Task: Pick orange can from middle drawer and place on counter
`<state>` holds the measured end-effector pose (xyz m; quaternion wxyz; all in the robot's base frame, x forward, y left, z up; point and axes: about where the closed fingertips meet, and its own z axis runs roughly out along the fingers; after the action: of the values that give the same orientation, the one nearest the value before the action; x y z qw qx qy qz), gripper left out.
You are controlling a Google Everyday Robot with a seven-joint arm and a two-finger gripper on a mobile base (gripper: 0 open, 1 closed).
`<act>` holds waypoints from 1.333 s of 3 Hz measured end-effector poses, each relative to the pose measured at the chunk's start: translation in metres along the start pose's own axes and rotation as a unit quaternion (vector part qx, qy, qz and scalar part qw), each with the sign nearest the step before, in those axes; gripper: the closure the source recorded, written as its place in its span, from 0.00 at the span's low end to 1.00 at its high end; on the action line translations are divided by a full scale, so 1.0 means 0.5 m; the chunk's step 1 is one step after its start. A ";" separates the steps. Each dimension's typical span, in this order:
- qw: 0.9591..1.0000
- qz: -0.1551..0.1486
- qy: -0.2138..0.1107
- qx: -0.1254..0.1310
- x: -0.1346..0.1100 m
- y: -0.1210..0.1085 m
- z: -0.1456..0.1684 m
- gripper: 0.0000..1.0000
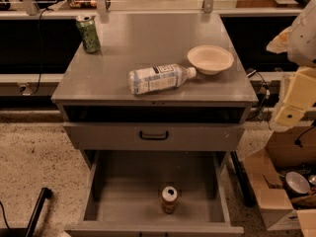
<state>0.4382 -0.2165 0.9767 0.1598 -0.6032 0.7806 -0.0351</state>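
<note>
Orange can (pixel 169 199) upright in the open middle drawer (pixel 126 189), lower centre.
Gripper (pixel 288 116) sits at the right edge, beside the counter (pixel 148 38), well apart from the can; whether it is open or closed cannot be told.

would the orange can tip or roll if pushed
The orange can stands upright on the middle drawer floor; a high nudge might tip it, then it could roll. Metal, likely rigid. The gripper hangs right of the counter.
</note>
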 end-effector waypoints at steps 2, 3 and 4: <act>0.999 0.027 0.003 -0.020 0.013 0.003 0.025 0.00; 0.998 0.053 -0.036 -0.022 -0.010 0.072 0.027 0.00; 0.994 0.054 -0.090 0.024 -0.002 0.093 0.031 0.00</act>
<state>0.3997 -0.2008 0.9507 0.2454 -0.5566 0.7937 0.0092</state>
